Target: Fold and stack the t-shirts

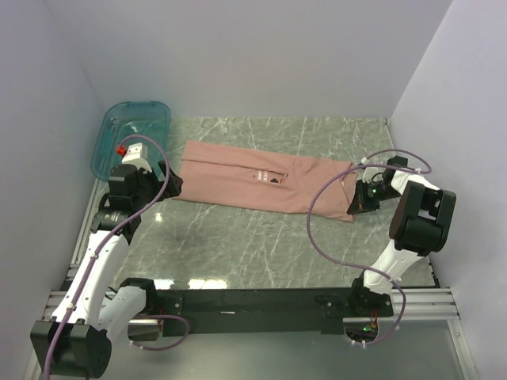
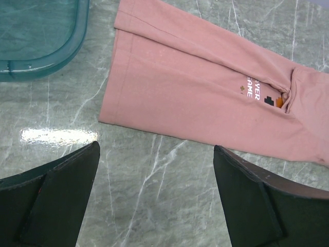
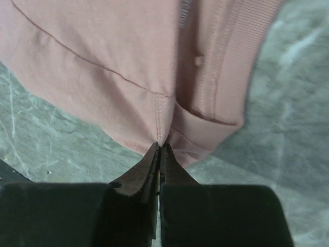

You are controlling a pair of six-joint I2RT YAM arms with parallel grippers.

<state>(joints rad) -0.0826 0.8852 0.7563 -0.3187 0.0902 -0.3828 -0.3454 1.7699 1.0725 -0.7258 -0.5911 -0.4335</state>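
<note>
A dusty-pink t-shirt (image 1: 261, 178) lies folded lengthwise into a long strip across the grey marble table, its small chest print (image 2: 267, 98) facing up. My right gripper (image 3: 160, 146) is shut on the shirt's near right edge, pinching the cloth (image 3: 128, 62) at a seam; in the top view this gripper (image 1: 354, 207) sits at the strip's right end. Over bare table just short of the shirt's left end (image 2: 205, 87), my left gripper (image 2: 157, 149) stands wide open with nothing between its fingers. The top view places it (image 1: 170, 186) at the strip's left corner.
A translucent teal plastic bin (image 1: 131, 138) stands at the back left, just beyond the left gripper, and shows at the upper left of the left wrist view (image 2: 36, 36). White walls close in three sides. A purple cable (image 1: 333, 237) loops over the table by the right arm.
</note>
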